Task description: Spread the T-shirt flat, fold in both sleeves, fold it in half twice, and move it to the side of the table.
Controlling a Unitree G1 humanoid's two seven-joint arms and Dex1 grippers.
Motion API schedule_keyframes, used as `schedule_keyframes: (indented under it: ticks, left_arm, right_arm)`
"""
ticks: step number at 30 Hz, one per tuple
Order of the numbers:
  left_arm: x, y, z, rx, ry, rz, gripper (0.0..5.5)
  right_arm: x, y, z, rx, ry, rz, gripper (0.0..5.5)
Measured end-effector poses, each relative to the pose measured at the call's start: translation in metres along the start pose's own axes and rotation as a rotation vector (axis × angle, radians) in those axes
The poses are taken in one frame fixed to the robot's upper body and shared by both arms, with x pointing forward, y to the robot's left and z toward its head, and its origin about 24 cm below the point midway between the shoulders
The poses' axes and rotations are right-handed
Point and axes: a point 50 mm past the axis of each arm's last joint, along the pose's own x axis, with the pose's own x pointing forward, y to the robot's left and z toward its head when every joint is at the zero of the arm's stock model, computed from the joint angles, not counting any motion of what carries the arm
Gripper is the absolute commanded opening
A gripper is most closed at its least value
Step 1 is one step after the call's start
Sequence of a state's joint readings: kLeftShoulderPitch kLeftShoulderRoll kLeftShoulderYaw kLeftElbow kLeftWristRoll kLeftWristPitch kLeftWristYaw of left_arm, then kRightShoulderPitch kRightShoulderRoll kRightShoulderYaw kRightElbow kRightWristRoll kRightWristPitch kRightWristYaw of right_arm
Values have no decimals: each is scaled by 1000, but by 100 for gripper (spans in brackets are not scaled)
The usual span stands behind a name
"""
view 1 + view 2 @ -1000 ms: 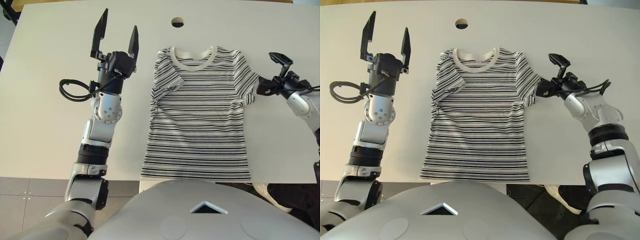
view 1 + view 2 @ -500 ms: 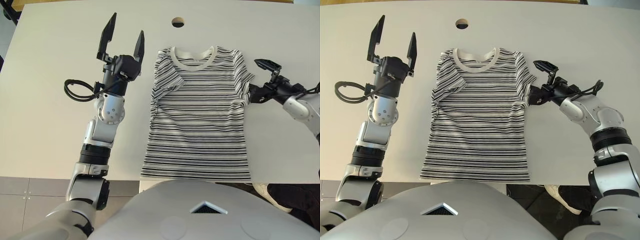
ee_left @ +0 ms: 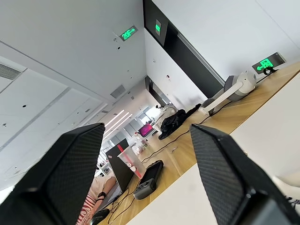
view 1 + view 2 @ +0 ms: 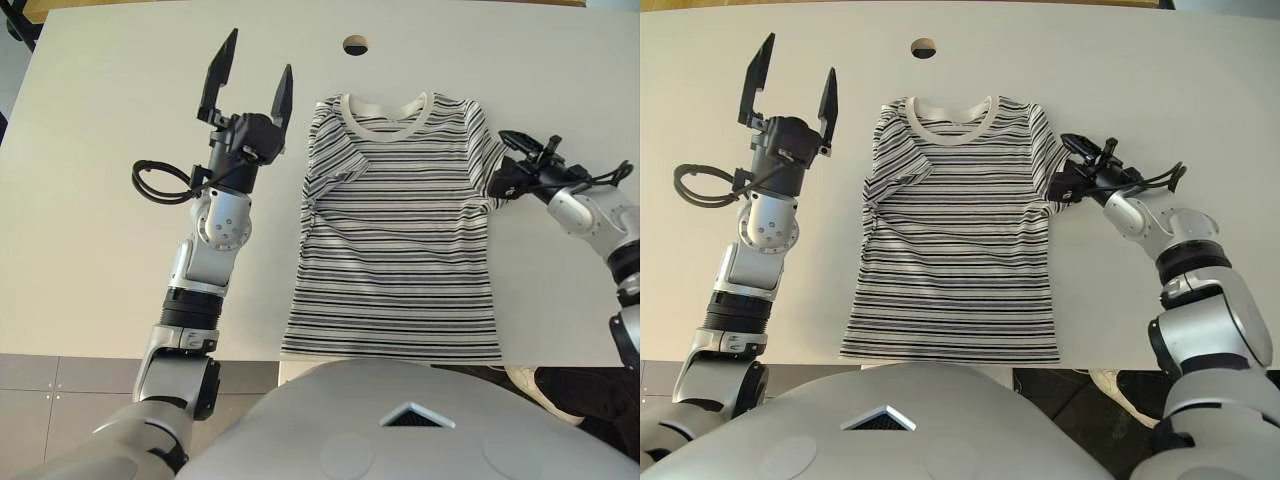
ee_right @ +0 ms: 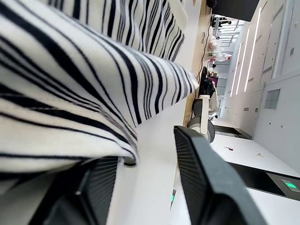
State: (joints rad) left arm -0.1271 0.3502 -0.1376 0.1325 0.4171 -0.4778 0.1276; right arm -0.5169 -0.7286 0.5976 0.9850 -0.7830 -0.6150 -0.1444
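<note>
The black-and-white striped T-shirt (image 4: 400, 230) lies flat on the white table (image 4: 100, 250), collar away from me. Its sleeve on my left (image 4: 325, 165) is tucked inward. My left gripper (image 4: 252, 80) is held above the table just left of that shoulder, fingers pointing away and open, with nothing between them. My right gripper (image 4: 505, 163) is at the hem of the other sleeve (image 4: 1052, 170), closing. The striped cloth (image 5: 70, 93) lies between its two fingers (image 5: 206, 183) in the right wrist view.
A round cable hole (image 4: 354, 44) sits in the table beyond the collar. A black cable loop (image 4: 160, 185) hangs off my left forearm. Bare table stretches to the left of the shirt and along its right side; the front edge (image 4: 100, 353) runs just below the shirt's hem.
My right gripper has moved left and lowered onto the sleeve's edge, its fingers now around the cloth. My left gripper has drifted slightly right, toward the shirt.
</note>
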Motion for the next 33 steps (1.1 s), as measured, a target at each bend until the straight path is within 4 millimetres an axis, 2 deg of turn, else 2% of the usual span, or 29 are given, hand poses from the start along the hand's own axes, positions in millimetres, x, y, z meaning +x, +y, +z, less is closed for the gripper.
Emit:
schedule_keyframes:
  ticks: [12, 17, 21, 30, 33]
  left_arm:
    - [0, -6, 3, -22, -7, -8, 338]
    - [-1, -7, 3, -24, -4, -10, 338]
    - [-1, -7, 3, -24, -8, -12, 338]
    - [-2, -6, 3, -21, -7, -15, 338]
    - [-3, -5, 2, -16, -6, -16, 338]
  right_arm:
    - [0, -7, -3, 16, -9, -16, 11]
    - [-4, -7, -6, 49, 5, -45, 11]
    - [-15, -4, -6, 115, -9, -126, 11]
    - [-27, 0, 11, 160, -61, -219, 11]
    - [-28, -6, 16, 154, -78, -259, 11]
